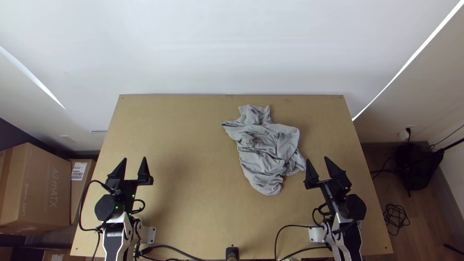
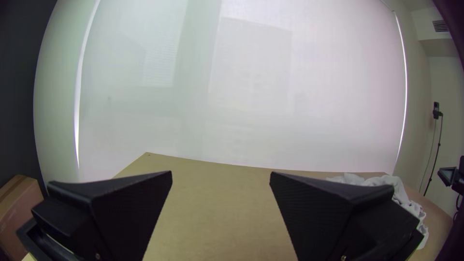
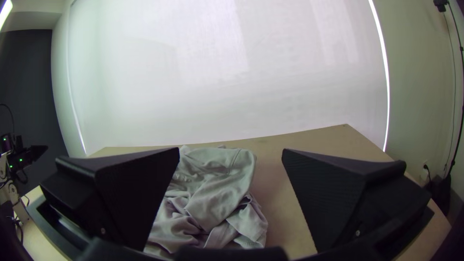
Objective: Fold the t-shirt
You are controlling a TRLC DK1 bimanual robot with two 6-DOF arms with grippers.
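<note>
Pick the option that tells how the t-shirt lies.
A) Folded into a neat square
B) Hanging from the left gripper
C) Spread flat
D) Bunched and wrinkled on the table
D: the t-shirt lies in a crumpled heap on the table.

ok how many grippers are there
2: the left gripper over the left part of the table, the right gripper to the right of the bunched t-shirt.

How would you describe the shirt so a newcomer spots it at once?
Start from the wooden table in the top view. Mostly on its right half, just left of the open right gripper, lies the shirt, bunched in a heap. It's pale grey, soft and wrinkled, whereas the gripper is black and angular.
</note>
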